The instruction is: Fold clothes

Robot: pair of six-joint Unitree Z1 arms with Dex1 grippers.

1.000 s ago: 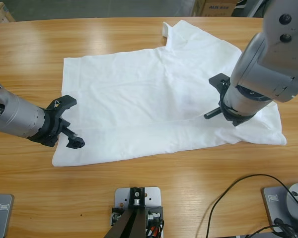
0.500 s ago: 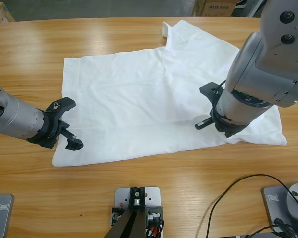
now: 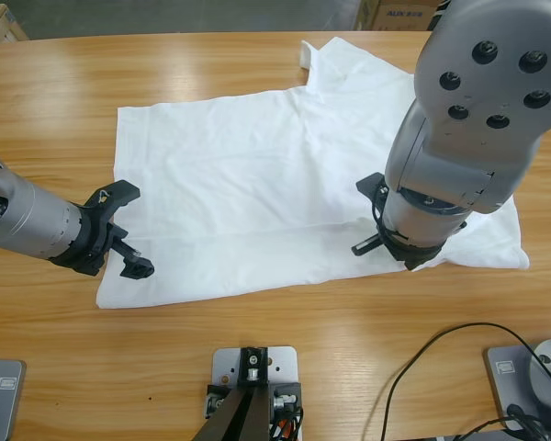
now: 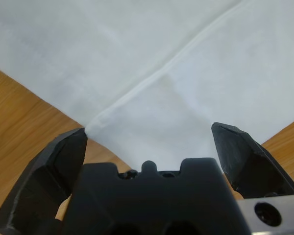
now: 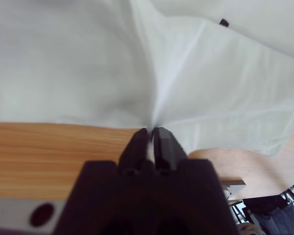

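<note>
Shirt (image 3: 275,175) lies spread on the surface (image 3: 55,83). Left tool (image 4: 152,147) gapes wide over its corner hem; right tool (image 5: 151,136) is shut but holds no cloth.

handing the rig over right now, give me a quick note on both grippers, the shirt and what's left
Left gripper: open, jaws either side of the T-shirt's near left corner, nothing pinched yet.
Right gripper: shut but empty at the shirt's near edge.
The shirt lies mostly flat on the table, one long strip folded over along the near side.
Left: close the left gripper, then finish the folds.
</note>
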